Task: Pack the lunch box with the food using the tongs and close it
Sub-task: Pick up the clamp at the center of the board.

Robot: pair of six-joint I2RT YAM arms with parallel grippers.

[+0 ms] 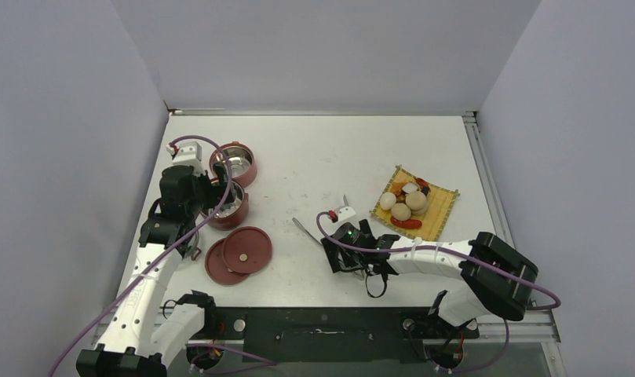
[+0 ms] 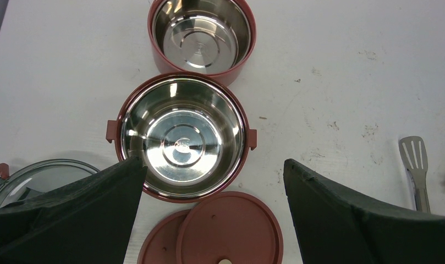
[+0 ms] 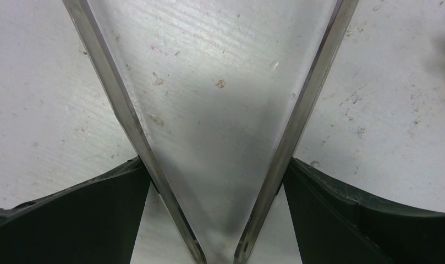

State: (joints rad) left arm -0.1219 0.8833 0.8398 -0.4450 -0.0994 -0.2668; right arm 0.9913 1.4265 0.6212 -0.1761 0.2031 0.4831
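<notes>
My right gripper [image 3: 214,165] stood spread wide astride the tongs [image 3: 125,110], which lay flat toward the table's near edge, unsqueezed. Closing so near their hinge, I feared the slim arms might twist or skid free, spilling food [image 1: 404,206] short of the lunch box [image 2: 181,143].

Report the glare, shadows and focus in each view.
Top view: soft, even light with no hard shadows; the food is sharp but small. Left wrist: bright glare rings in the near bowl and the far bowl; the fingers are dark and featureless. Right wrist: the tongs are seen very close up, with a grey shadow on the table between their arms; the table's scratches are in focus.
</notes>
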